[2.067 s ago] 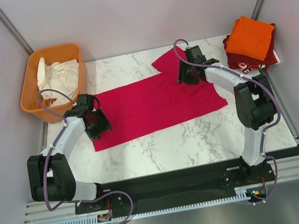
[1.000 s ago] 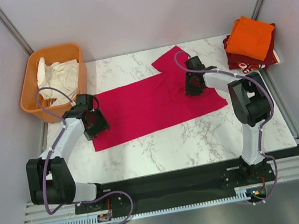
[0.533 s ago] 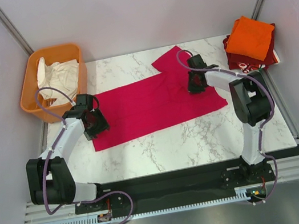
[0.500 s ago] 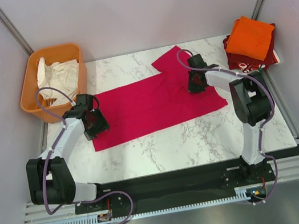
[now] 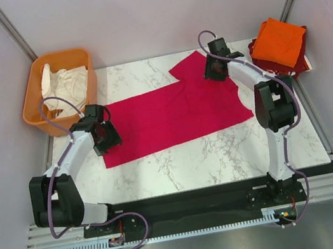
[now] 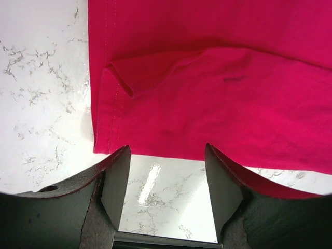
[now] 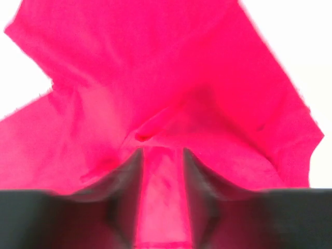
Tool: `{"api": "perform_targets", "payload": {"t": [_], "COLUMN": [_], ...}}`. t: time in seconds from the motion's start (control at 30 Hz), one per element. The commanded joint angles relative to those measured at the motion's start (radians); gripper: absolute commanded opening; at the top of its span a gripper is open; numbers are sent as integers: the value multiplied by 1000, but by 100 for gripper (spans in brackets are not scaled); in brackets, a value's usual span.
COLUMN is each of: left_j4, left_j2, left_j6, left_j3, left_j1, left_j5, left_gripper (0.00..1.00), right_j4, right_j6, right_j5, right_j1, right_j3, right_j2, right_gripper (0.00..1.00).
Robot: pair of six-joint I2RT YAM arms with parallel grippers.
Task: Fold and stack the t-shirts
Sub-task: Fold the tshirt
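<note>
Top external view shows the magenta-pink t-shirt [image 5: 165, 115] spread flat just right of the orange basket [image 5: 57, 55]. The right gripper [image 5: 214, 72] has shifted slightly and is over the shirt where the sleeve joins the body. In its wrist view, puckered fabric shows in the narrow gap between the fingers [image 7: 129, 174], but it is open above the shirt, holding nothing. The left gripper [image 5: 108, 138] has not moved. Its jaws are apart above the hem corner on the basket side, holding nothing. Neither side is gripped, so the fold has probably not begun. The folded orange t-shirt [image 5: 278, 42] sits on the dark red t-shirt [image 5: 269, 67], well away from the basket.
</note>
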Motion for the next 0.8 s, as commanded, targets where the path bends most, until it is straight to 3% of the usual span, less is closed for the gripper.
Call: {"api": "perform_targets", "payload": {"t": [0.0,0.07,0.1,0.23,0.4,0.57,0.67,0.77], "left_j4": [-3,-6,-10,-19,-13,-16,-15,-12], "left_j2": [0,-6,-17,-130,-200,-50,38,127], "left_j6": [29,29,23,-14,-40,-57,-89,-106], "left_j3": [25,27,30,31,16,30,43,76], "left_j1": [-2,-2,-2,-2,-42,-134,-134,-134], "left_j5": [-21,-42,-62,-195,-252,-203,-183,-195], "left_gripper": [66,66,66,67,60,46,39,38], "right_j4": [-81,-118,-125,-139,-106,3,32,40], "right_j6": [-4,-9,-18,-50,-61,-20,-11,-8], "right_j5": [80,116,129,182,183,81,19,7], "right_j1": [-20,-24,-26,-40,-43,-41,-41,-43], "right_j3": [129,187,198,181,-8,-290,-384,-438], "right_j2": [66,83,80,2,-177,-357,-407,-441], "right_gripper": [59,73,75,76,77,76,75,75]}}
